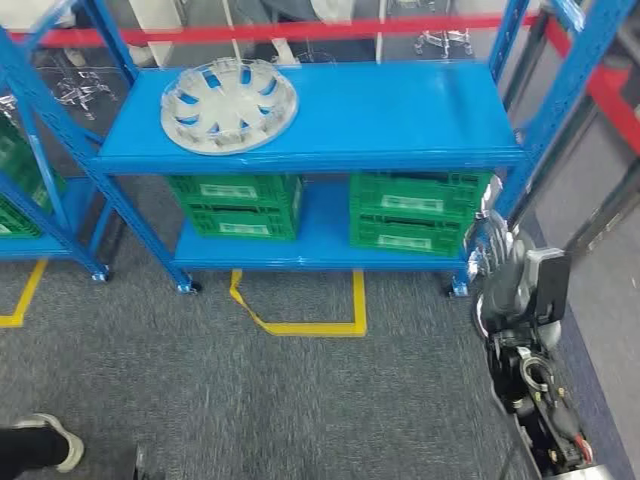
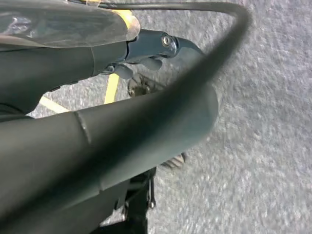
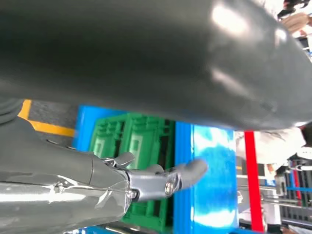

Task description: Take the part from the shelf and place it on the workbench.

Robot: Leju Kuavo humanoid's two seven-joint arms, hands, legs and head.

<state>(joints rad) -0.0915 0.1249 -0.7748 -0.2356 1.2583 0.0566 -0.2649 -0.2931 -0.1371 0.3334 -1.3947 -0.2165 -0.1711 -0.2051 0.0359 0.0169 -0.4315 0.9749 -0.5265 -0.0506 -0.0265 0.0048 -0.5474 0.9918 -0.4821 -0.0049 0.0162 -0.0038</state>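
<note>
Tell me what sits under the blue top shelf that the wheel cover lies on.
Under the top shelf two stacks of green crates stand side by side on the lower blue shelf. The wheel cover lies on top. The crates' contents are hidden by the shelf above.

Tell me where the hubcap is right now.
In the head view, the hubcap lies flat on the left part of the blue shelf's top deck, above the left stack of green crates.

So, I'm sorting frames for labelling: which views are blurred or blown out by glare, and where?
Head view: mostly sharp, the hubcap on the blue shelf reads clearly, slight smear on the carpet. Left wrist view: a dark out-of-focus body part near the lens. Right wrist view: glare on the shelf edge, the right hand soft, with highlights.
</note>
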